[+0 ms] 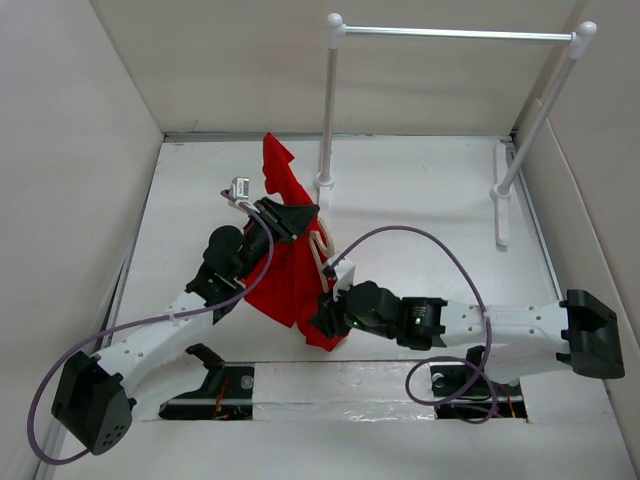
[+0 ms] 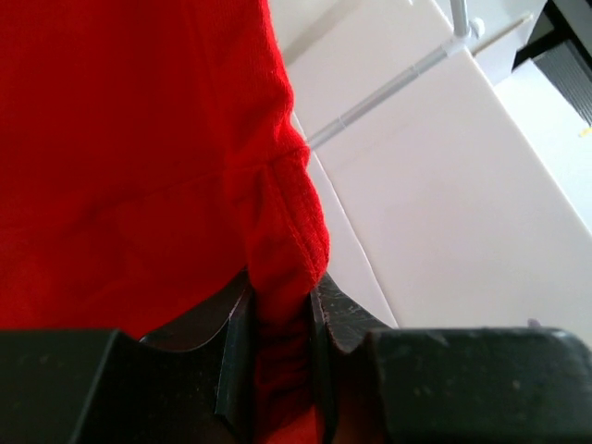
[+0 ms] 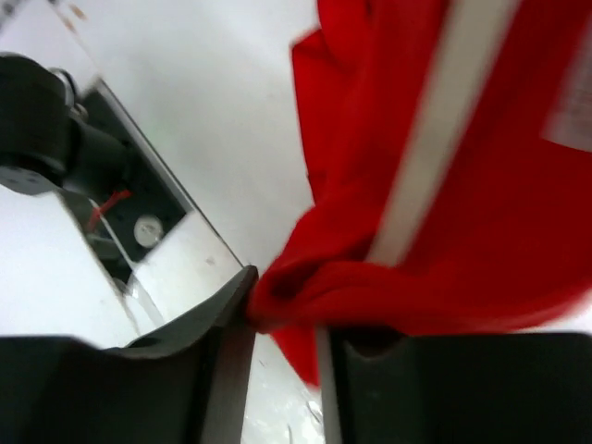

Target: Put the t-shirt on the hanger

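The red t-shirt (image 1: 285, 275) hangs crumpled over the middle of the table, one corner lifted toward the back. My left gripper (image 1: 300, 217) is shut on a bunched fold of it; in the left wrist view the t-shirt (image 2: 139, 139) fills the left side and its fold runs down between the left gripper's (image 2: 277, 319) jaws. The cream hanger (image 1: 322, 250) pokes out of the cloth beside the right gripper (image 1: 324, 318). In the right wrist view the hanger (image 3: 435, 139) crosses the t-shirt (image 3: 518, 222). The right gripper (image 3: 285, 310) has its jaws apart, a rolled hem lying across their tips.
A tall white rack (image 1: 450, 33) with a metal rail stands at the back right, its foot (image 1: 503, 195) on the table. White walls close in both sides. Purple cables (image 1: 420, 235) loop off both arms. The arm bases sit in two dark slots (image 1: 215, 385) at the near edge.
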Robot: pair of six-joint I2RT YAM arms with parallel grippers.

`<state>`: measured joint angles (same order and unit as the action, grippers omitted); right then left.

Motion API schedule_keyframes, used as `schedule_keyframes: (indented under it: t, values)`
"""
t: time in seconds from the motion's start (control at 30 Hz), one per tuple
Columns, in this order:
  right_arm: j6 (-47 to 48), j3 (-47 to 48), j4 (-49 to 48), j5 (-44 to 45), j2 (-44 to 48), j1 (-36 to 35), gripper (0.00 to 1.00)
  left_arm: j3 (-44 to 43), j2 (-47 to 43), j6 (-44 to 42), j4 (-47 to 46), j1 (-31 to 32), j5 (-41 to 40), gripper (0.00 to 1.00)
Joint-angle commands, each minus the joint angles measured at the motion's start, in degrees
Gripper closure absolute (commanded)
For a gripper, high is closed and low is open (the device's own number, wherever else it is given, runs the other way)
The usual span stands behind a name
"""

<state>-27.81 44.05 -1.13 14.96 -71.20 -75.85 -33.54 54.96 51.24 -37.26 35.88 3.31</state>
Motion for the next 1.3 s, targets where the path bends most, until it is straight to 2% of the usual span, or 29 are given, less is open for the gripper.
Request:
schedule_keyframes:
  t: [0.0, 0.1, 0.13, 0.27, 0.33, 0.37, 0.4, 0.5, 0.67, 0.7, 0.8, 0.87, 1.27]
  values:
    - [-1.98, -0.09, 0.95, 1.47, 4.21, -1.04, 0.53, 1.54, -3.01, 2.02, 0.16, -0.11, 4.86, 1.00]
    - [-2.42, -1.77, 0.86, 1.65, 11.06, -1.05, 0.35, 5.23, -4.60, 2.81, 1.57, -0.11, 5.04, 1.00]
    - [-2.42, -2.47, 0.95, 1.82, 14.48, -1.05, 0.32, 5.93, -5.03, 2.98, 2.01, -0.11, 4.60, 1.00]
    - [-1.28, -1.87, 0.95, 1.74, 18.02, -1.05, 0.30, 8.05, -5.04, 3.16, 2.28, -0.11, 3.72, 1.00]
    - [-0.32, -0.99, 2.53, 2.17, 17.76, -1.05, 0.44, 8.40, -4.60, 3.42, 0.97, -0.11, 3.89, 1.00]
    - [-0.14, -0.12, 2.18, 2.53, 17.33, -1.05, 0.57, 8.05, -3.90, 3.60, 0.78, -0.11, 3.98, 1.00]
    - [0.04, 0.07, 1.75, 2.79, 16.45, -1.05, 0.80, 7.79, -3.63, 3.60, 0.78, -0.11, 4.07, 1.00]
    - [0.83, -0.46, -3.78, 3.93, 13.56, -1.05, 1.00, 7.52, -3.02, 3.60, 0.78, -0.11, 4.42, 1.00]
    - [-0.58, -1.07, -6.85, 12.19, 8.63, -1.05, 1.00, 8.67, -3.54, 4.74, -0.54, -0.11, 4.86, 1.00]
    - [-0.31, -1.51, -8.09, 12.89, 8.01, -1.05, 0.91, 8.58, -3.46, 4.74, -0.45, -0.11, 4.86, 1.00]
    - [1.09, -2.31, -11.35, 14.74, 5.99, -1.05, 0.75, 9.10, -3.46, 5.09, -0.89, -0.11, 5.39, 1.00]
    - [0.74, -0.99, -10.57, 16.32, 4.24, -1.05, 0.72, 9.28, -3.46, 5.27, -1.24, -0.11, 5.65, 1.00]
    - [0.04, -0.29, -9.95, 21.51, -0.43, -1.05, 0.67, 9.28, -3.19, 5.01, -1.68, -0.11, 6.44, 1.00]
